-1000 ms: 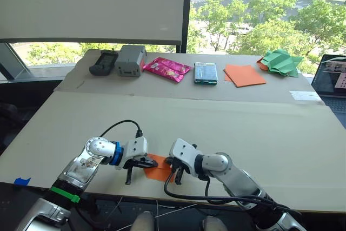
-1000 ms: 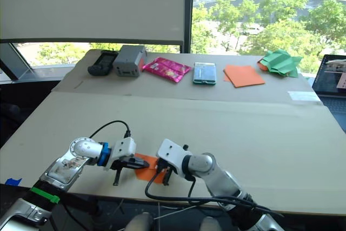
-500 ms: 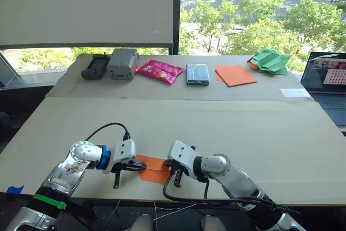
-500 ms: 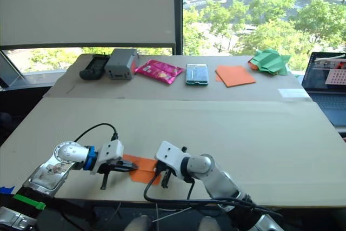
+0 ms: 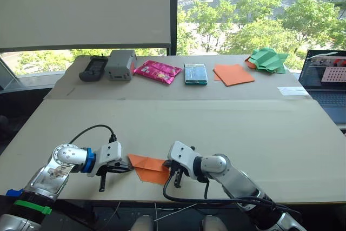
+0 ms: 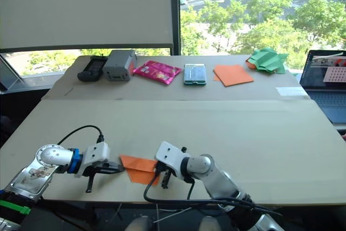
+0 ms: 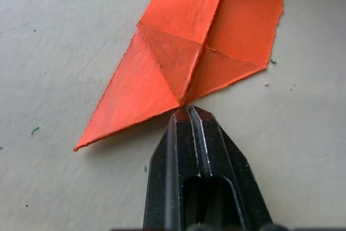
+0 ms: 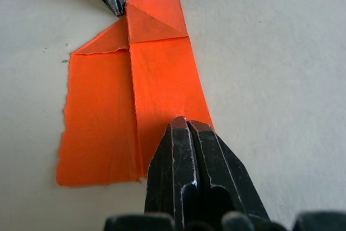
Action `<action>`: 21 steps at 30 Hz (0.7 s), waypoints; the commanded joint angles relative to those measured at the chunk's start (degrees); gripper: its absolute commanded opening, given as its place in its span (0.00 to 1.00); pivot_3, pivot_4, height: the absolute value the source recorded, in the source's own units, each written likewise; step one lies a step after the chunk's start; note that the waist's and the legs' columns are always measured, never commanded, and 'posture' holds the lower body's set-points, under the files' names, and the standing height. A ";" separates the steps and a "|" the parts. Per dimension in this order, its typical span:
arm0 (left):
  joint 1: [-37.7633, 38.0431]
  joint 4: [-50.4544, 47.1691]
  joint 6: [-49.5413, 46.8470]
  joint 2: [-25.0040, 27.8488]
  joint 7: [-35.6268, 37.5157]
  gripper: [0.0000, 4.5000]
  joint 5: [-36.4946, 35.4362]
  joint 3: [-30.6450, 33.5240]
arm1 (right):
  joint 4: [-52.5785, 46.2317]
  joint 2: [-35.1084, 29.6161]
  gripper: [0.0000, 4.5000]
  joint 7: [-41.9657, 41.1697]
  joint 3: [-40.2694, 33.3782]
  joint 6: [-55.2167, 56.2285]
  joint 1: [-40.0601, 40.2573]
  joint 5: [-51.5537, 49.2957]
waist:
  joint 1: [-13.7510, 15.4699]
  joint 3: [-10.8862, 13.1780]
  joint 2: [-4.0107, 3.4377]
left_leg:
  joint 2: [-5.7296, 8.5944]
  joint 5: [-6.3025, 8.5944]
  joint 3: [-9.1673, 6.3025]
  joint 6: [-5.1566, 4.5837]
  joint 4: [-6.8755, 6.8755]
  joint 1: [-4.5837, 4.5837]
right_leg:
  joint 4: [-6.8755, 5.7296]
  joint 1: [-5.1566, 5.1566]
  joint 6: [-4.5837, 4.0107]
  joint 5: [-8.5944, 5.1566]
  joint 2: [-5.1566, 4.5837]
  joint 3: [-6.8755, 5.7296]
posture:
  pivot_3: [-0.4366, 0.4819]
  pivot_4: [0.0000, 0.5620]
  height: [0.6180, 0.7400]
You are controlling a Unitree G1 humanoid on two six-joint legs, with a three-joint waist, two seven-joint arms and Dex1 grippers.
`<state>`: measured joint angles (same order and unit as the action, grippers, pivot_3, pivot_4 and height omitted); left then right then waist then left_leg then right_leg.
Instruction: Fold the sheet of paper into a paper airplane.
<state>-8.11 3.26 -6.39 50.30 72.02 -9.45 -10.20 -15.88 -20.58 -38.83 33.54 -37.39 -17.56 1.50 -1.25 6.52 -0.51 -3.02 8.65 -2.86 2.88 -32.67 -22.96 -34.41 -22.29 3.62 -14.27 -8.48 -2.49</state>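
Grippers flank the folded sheet of paper (image 5: 149, 168) at the table's (image 5: 259, 128) near edge. Our left gripper (image 7: 187, 113), fingers pressed together, has drawn back toward 9 o'clock, its tip at the pointed nose; our right gripper (image 8: 185, 125), likewise closed, pins the tail. We judge the nose crease finished. Spare orange sheets (image 5: 233, 74) lie far at 1 o'clock.

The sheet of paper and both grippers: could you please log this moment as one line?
sheet of paper: partly folded, flat on table | left gripper: shut, tip at pointed end | right gripper: shut, pressing opposite end
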 commanded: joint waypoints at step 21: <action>7.74 -14.13 -23.44 3.15 -2.39 0.00 -15.96 14.67 | -12.66 -0.97 0.65 -0.66 -15.26 -13.86 1.14 -14.34 | 1.12 1.07 0.91 | -0.01 -0.01 0.02 -0.01 0.00 -0.81 | 0.12 -0.74 -0.02 0.04 0.06 -0.04 | 0.48 0.27 0.69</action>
<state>-0.29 -9.67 -30.22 53.69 70.16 -24.86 3.46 -27.81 -21.88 -39.65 19.45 -50.78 -16.42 -11.03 -0.12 7.59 0.40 -3.03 8.65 -2.84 2.88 -32.67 -23.77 -34.22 -23.03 3.60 -14.23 -8.42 -2.53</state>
